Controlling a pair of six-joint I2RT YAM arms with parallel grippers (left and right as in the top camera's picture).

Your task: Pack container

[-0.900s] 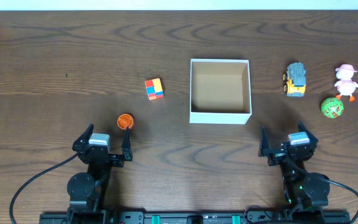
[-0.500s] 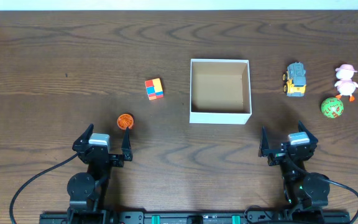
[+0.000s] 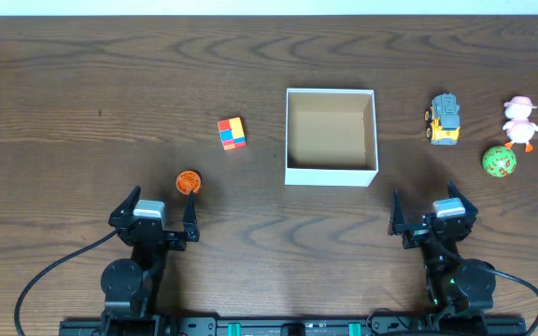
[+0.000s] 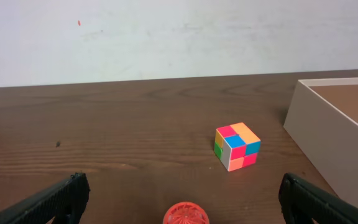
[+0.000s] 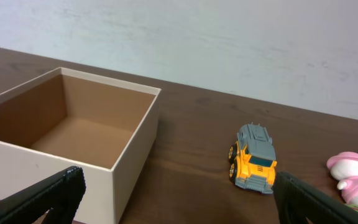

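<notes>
container (image 3: 332, 175) top open, unobstructed | orange toy (image 3: 188, 182) just ahead of left tool (image 3: 158, 214)

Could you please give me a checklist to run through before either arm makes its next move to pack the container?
1. Container open-topped and empty: ok.
2. Left claw open, holding nothing: ok.
3. Right claw open, holding nothing: ok.
4. Orange ball lies free just ahead of the left claw, apart from the colour cube: ok.
5. Toy truck stands clear of the container: ok.
6. Duck and green ball apart from each other: cannot tell.
</notes>
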